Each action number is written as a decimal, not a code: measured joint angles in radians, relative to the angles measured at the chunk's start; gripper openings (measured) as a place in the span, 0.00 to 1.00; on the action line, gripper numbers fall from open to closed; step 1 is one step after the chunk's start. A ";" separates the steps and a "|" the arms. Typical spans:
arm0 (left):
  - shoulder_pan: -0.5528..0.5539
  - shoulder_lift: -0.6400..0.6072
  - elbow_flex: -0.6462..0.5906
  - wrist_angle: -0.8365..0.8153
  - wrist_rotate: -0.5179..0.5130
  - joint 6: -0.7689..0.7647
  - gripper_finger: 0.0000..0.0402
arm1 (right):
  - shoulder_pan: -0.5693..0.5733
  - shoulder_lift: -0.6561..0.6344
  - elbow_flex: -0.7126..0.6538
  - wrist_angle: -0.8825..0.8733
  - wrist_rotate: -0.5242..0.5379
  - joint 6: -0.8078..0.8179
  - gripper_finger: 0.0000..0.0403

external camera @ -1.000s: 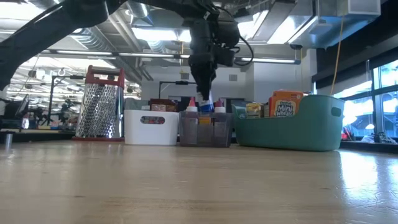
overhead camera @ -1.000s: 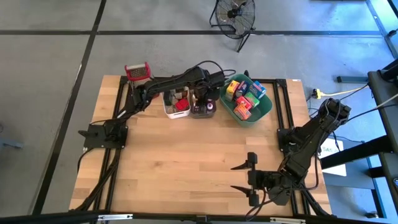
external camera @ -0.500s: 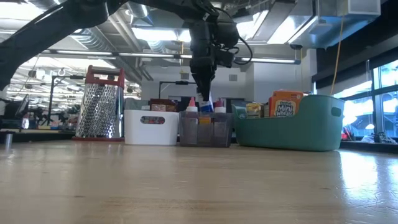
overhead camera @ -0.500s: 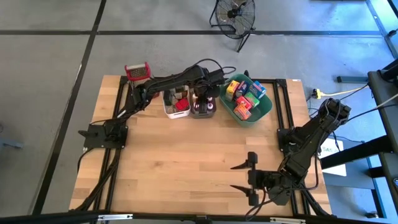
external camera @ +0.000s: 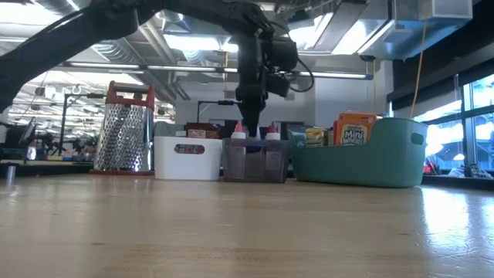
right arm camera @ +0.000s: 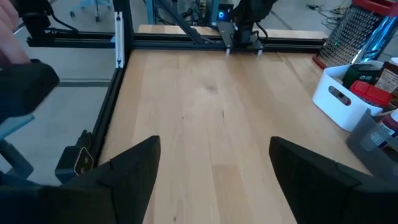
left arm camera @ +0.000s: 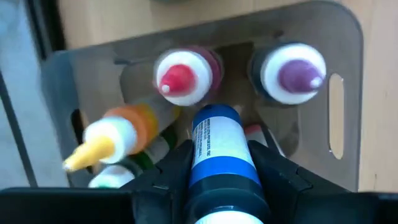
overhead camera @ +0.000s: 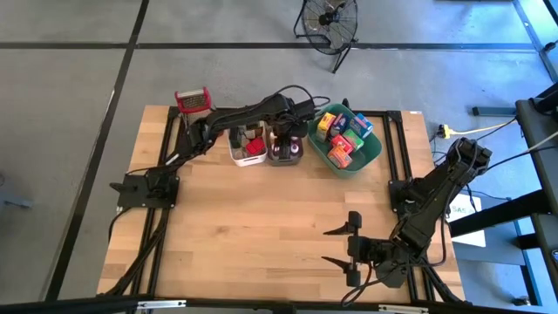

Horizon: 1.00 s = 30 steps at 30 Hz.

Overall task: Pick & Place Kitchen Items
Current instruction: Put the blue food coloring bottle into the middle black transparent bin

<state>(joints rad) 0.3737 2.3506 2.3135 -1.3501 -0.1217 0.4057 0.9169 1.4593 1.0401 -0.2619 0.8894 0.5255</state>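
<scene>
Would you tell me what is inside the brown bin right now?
Brown bin: red-capped, purple-capped and yellow-tipped bottles. The left gripper holds a blue-labelled bottle, covering the rest.

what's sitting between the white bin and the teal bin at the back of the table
A clear brown bin of small bottles stands between the white bin and the teal bin; the low view shows it.

A lab: exposed ceiling ducts (external camera: 193, 15), taped concrete floor (overhead camera: 70, 96).
</scene>
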 joint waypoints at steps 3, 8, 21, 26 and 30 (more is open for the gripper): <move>0.002 0.017 0.001 -0.006 0.000 0.000 0.35 | 0.000 0.000 0.000 -0.004 0.000 0.003 0.76; 0.009 0.038 0.000 -0.004 0.004 0.000 0.35 | 0.000 0.001 0.000 -0.018 0.000 0.010 0.76; 0.007 0.067 0.000 0.009 0.035 -0.001 0.35 | -0.001 0.001 0.000 -0.020 0.000 0.010 0.76; 0.006 0.103 0.000 0.028 0.034 0.007 0.35 | -0.001 0.001 0.000 -0.019 -0.001 0.015 0.76; 0.006 0.108 0.000 0.044 0.036 0.008 0.35 | -0.001 0.001 0.000 -0.028 -0.003 0.017 0.76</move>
<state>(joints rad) 0.3798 2.4588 2.3135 -1.3060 -0.0860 0.4141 0.9161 1.4605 1.0401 -0.2898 0.8867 0.5425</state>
